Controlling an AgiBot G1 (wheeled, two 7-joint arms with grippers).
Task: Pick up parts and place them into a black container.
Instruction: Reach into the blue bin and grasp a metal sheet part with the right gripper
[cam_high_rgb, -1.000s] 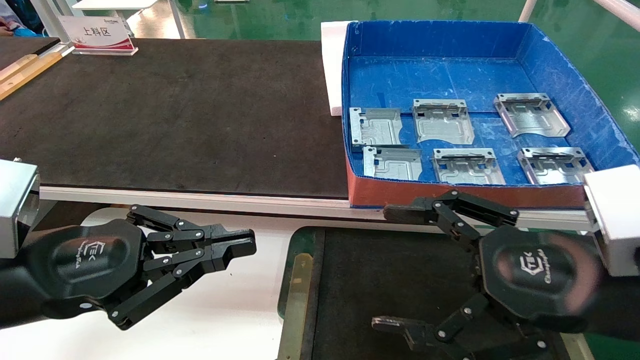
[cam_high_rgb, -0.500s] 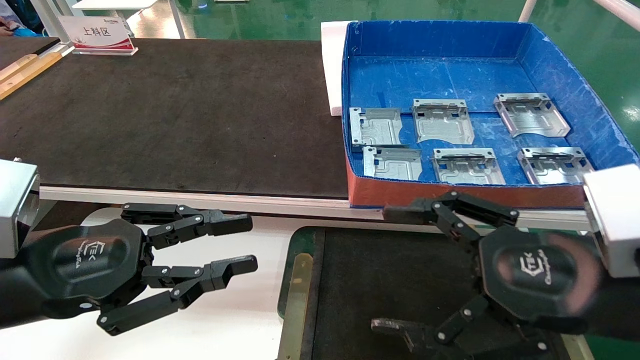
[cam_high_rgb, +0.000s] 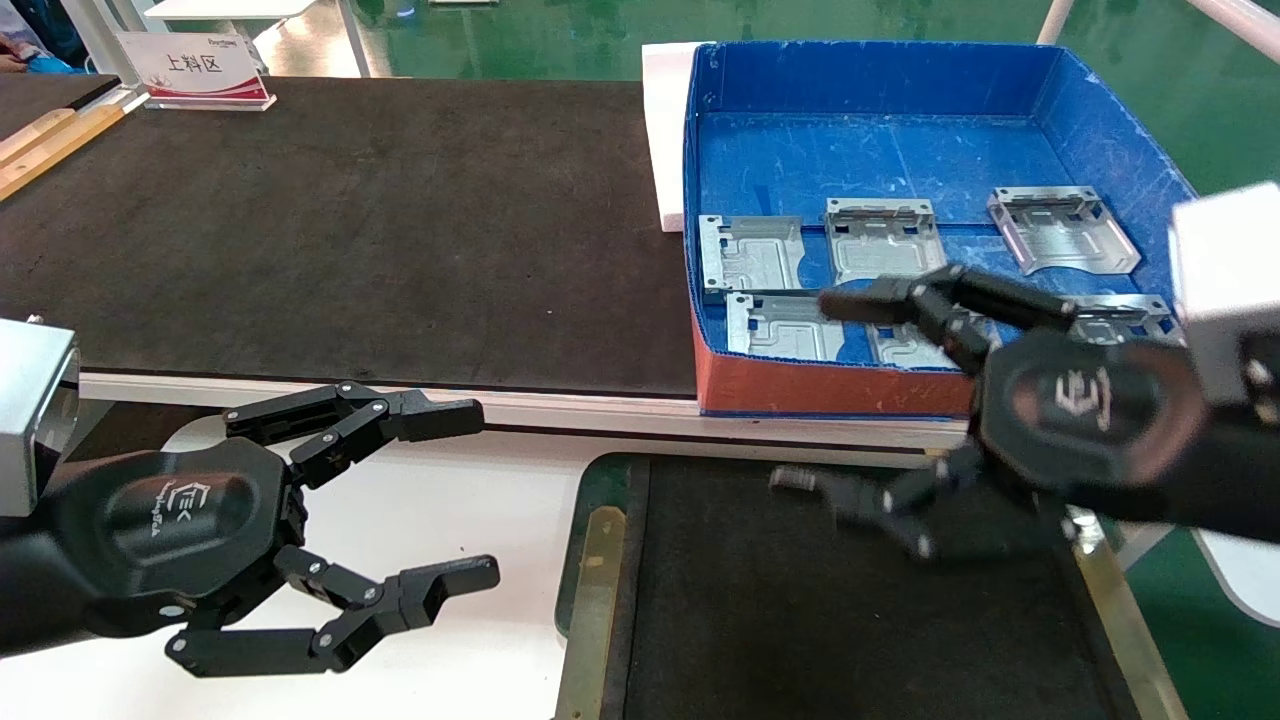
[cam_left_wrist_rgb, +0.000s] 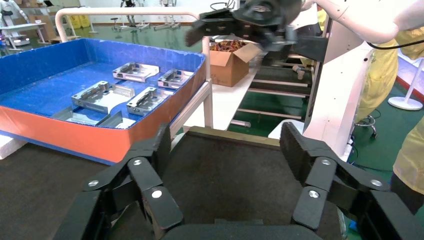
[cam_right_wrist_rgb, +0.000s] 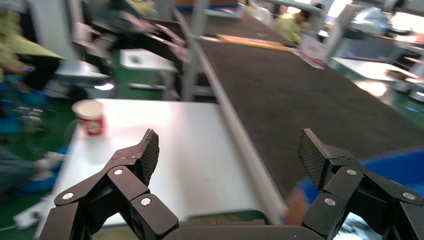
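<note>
Parts (cam_high_rgb: 885, 255) in blue box (cam_high_rgb: 1120, 150) — right claw (cam_high_rgb: 830, 395) wide-spread above.

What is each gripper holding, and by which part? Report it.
Nothing is held. The left gripper is open over the white table; the right gripper is open at the blue box's front edge. The parts lie untouched.

We were on a factory floor, at a parts-loading station. The green painted floor (cam_high_rgb: 520, 35), a long dark counter (cam_high_rgb: 350, 230) and a placard (cam_high_rgb: 195, 68) with Chinese characters marked it. A blue box (cam_high_rgb: 880, 80) held stamped metal parts (cam_high_rgb: 885, 243) in rows. Workers in yellow coats (cam_left_wrist_rgb: 380, 75), a cardboard carton (cam_left_wrist_rgb: 230, 65) and white frames (cam_left_wrist_rgb: 130, 11) stood around us.
</note>
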